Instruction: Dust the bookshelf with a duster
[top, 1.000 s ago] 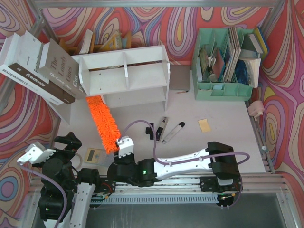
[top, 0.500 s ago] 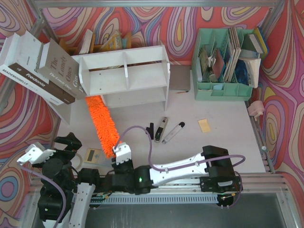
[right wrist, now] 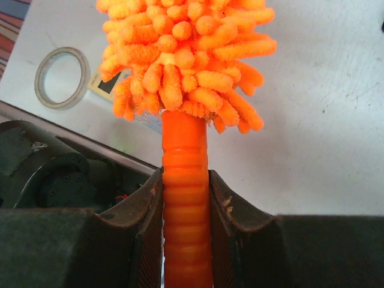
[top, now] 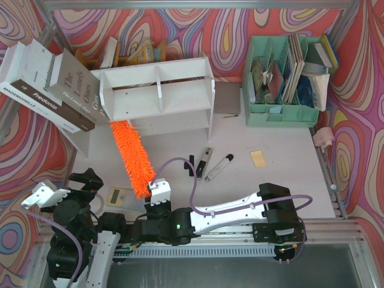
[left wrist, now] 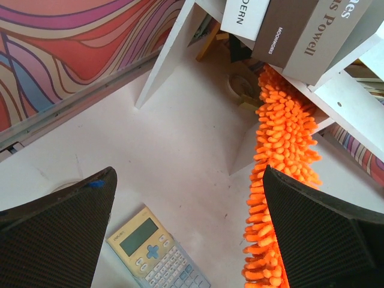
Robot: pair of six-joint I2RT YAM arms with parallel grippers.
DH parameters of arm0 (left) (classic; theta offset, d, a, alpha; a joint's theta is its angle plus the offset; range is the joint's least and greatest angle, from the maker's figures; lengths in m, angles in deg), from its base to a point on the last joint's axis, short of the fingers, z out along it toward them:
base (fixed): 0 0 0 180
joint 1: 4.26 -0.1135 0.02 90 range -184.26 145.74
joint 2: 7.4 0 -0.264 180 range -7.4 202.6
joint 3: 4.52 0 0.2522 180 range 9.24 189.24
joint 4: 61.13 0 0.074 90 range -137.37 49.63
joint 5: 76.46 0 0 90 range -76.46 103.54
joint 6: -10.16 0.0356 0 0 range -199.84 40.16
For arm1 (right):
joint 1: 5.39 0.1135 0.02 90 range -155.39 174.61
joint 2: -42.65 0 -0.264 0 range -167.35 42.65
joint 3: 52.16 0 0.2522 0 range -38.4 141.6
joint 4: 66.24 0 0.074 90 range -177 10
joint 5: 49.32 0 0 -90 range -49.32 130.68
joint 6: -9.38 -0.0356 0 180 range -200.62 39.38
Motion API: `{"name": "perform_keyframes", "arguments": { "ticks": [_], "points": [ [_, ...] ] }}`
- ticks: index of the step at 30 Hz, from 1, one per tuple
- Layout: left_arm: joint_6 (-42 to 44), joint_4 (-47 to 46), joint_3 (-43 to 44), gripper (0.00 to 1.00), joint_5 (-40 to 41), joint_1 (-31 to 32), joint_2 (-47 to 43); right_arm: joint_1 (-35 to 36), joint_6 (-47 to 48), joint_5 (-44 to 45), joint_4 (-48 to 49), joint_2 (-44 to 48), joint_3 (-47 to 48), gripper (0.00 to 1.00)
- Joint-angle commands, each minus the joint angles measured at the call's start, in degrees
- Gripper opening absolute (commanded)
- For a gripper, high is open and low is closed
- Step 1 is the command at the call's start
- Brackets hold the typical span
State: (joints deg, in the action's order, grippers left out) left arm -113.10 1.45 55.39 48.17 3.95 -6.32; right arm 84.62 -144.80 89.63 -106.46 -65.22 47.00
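Drawn back a little since 1 second earlier, the right arm [top: 228, 210] was mid-sweep at the white bookshelf [top: 159, 96], by its lower left corner. The fluffy orange duster [top: 132, 159] lay aslant over the bench [top: 270, 186], tip at that corner; next it needed pushing into a tier, I judged. The right claw [right wrist: 186, 198] clamped its ribbed handle; the left claw [left wrist: 189, 204] gaped empty.

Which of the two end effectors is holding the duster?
The right end effector, shut on the orange handle of the duster; the left end effector is wide open and holds nothing.
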Motion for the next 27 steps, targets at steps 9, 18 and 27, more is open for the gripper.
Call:
{"name": "perform_keyframes", "arguments": {
  "ticks": [9, 18, 27],
  "points": [
    [-0.36, 0.58, 0.78, 0.98, 1.31, 0.49, -0.82, -4.63, -8.47, -6.89, -7.4, -3.31, 2.84, 0.0],
    [-0.47, 0.63, 0.79, 0.98, 1.33, 0.49, -0.78, 2.83, 3.32, 12.1, 3.72, 1.82, 1.29, 0.0],
    [-0.58, 0.75, 0.78, 0.99, 1.4, 0.65, -0.8, 3.79, -1.38, 13.79, -2.82, 1.11, 2.46, 0.0]
  ]
}}
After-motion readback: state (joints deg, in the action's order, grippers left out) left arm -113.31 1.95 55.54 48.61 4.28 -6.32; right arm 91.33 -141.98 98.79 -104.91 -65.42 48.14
